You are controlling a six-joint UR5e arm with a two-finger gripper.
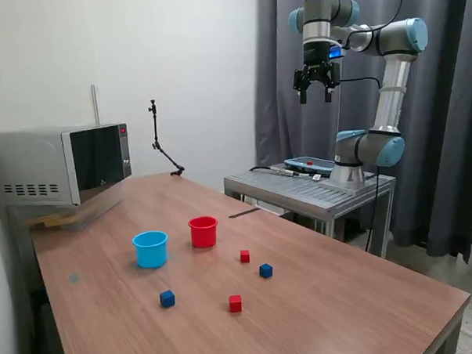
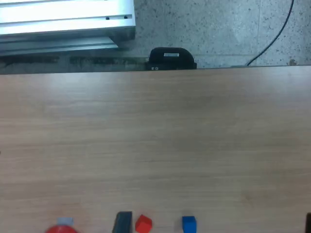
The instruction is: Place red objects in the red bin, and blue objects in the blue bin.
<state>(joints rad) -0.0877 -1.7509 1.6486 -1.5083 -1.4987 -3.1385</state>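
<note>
Wood-grain table (image 1: 343, 298) against a white wall, grey curtain behind the arm; a microwave (image 1: 59, 165) stands at the exterior view's far left, no writing legible. Red cup (image 1: 203, 231) and light blue cup (image 1: 151, 249) stand side by side mid-table, with two red cubes (image 1: 245, 256) (image 1: 235, 303) and two blue cubes (image 1: 266, 270) (image 1: 167, 298) scattered nearer. The gripper (image 1: 317, 91) hangs high above the table, fingers parted and empty.

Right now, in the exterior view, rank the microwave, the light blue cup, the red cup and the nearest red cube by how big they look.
1. Microwave, by far the largest.
2. Light blue cup and red cup: near alike; the blue one looks slightly bigger, but it sits a little nearer the camera.
3. Red cube, the smallest.
</note>
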